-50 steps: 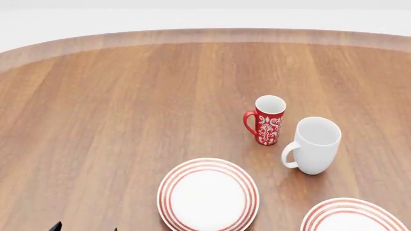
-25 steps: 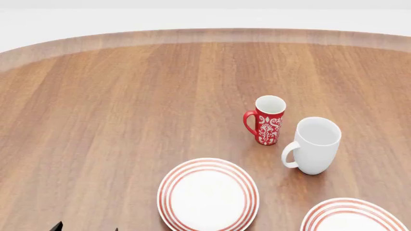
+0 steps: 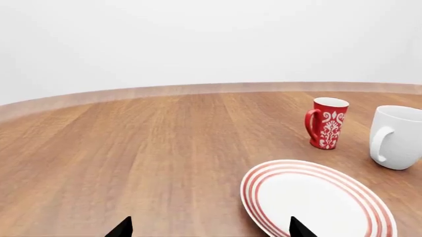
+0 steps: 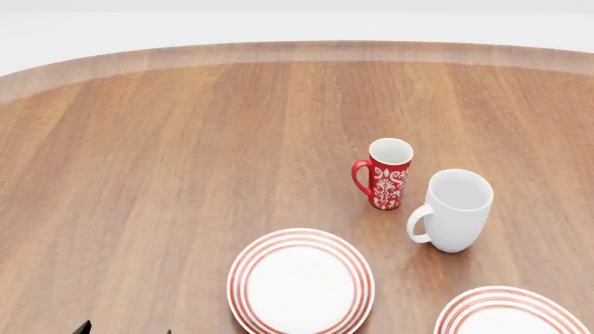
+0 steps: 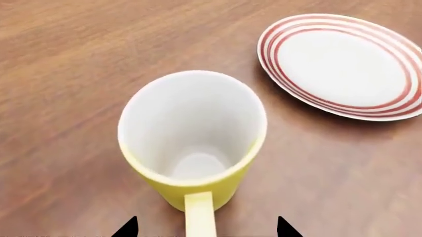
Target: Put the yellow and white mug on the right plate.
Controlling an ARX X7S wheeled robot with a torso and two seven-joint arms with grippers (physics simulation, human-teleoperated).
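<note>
The yellow and white mug point(image 5: 191, 143) shows only in the right wrist view, upright on the wooden table, with its yellow handle point(image 5: 199, 215) pointing back between my fingertips. My right gripper point(image 5: 205, 231) is open, its jaws either side of the handle and not touching it. A red-ringed white plate point(image 5: 343, 64) lies just beyond the mug; I cannot tell which plate it is. In the head view the right plate point(image 4: 506, 316) lies at the lower right edge, partly cut off. My left gripper point(image 4: 125, 330) is open and empty, also in its wrist view point(image 3: 211, 229).
The left plate point(image 4: 300, 282) lies front centre, also in the left wrist view point(image 3: 316, 197). A red patterned mug point(image 4: 383, 174) and a taller white mug point(image 4: 455, 209) stand behind the plates. The round table's far edge point(image 4: 297, 50) curves across the back.
</note>
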